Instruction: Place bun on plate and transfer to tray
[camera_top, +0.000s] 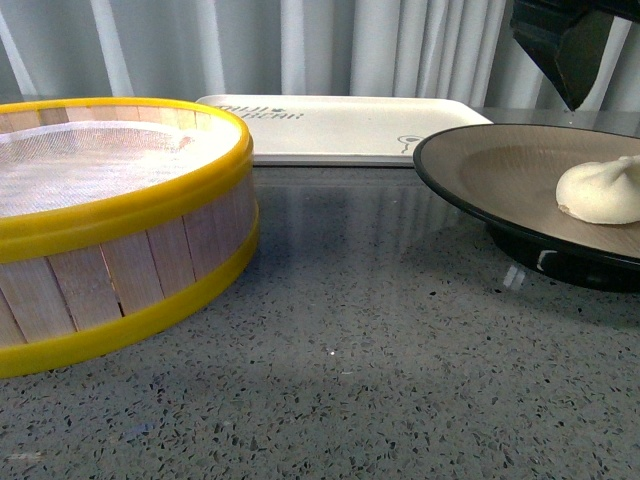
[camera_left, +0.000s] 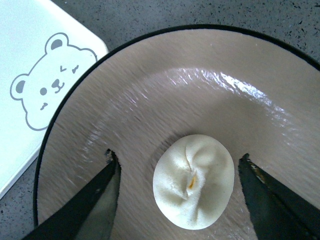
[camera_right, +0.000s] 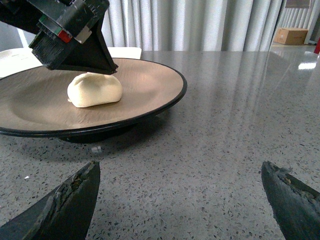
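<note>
Resting on the tan inside of the plate (camera_top: 470, 165), at the right of the table (camera_top: 380, 350), the bun (camera_top: 600, 190) lies free. The left gripper (camera_left: 177, 155) hangs above it with jaws spread wide, one finger on each side, touching nothing. The right gripper (camera_right: 180, 167) is released too (it holds nothing), low over the table near the plate. The white tray (camera_top: 340, 130) lies far behind; the steamer basket (camera_top: 130, 250) stands at the left.
</note>
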